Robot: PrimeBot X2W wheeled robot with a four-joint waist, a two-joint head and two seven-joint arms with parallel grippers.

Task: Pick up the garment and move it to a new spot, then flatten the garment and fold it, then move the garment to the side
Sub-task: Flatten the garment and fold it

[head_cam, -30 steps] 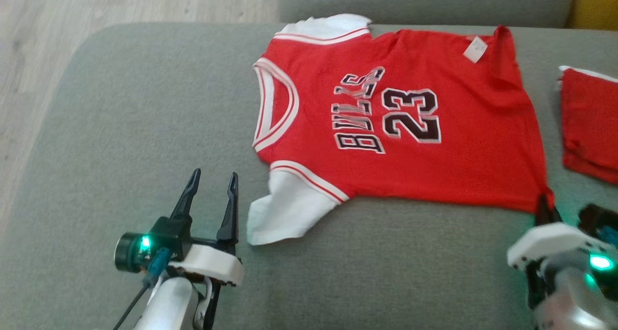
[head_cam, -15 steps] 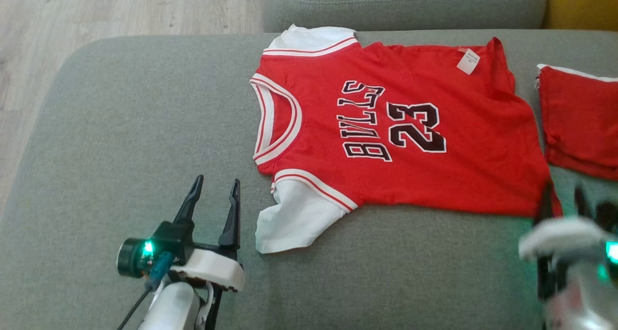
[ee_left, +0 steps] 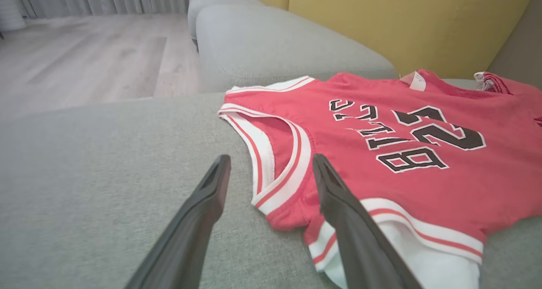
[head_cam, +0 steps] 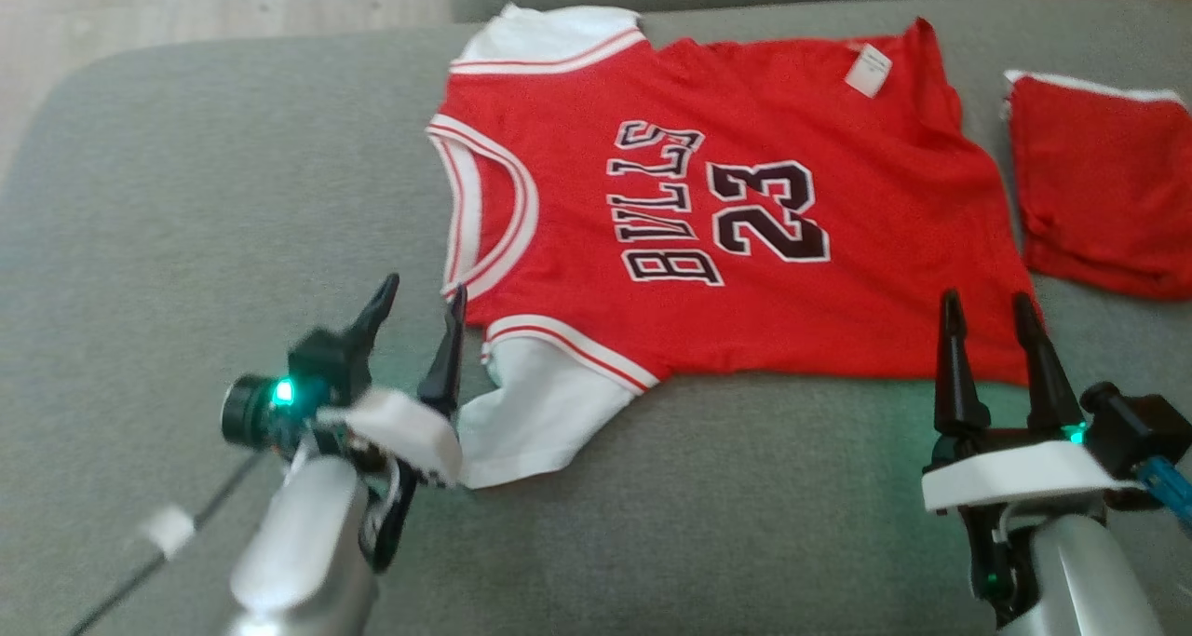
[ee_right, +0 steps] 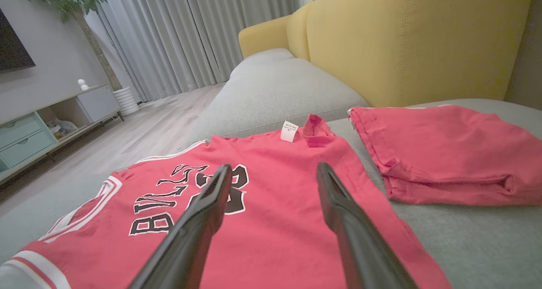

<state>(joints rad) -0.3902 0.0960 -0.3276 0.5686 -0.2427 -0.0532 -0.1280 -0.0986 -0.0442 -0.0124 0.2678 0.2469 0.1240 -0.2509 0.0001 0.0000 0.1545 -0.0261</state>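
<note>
The red Bulls jersey [head_cam: 745, 236] lay flat, face-up on the grey sofa cushion [head_cam: 233, 198], left tool [head_cam: 421, 291] by its white sleeve [head_cam: 531, 412], right tool [head_cam: 985, 298] at its hem, both open and empty: flattening looked done, so folding called for pinching that near edge.

Silver forearms [head_cam: 298, 552], white wrist plates [head_cam: 1015, 473], left claw [head_cam: 424, 287] and right claw [head_cam: 985, 298] black, tapered, green lights [head_cam: 279, 392], blue plug [head_cam: 1169, 482]
</note>
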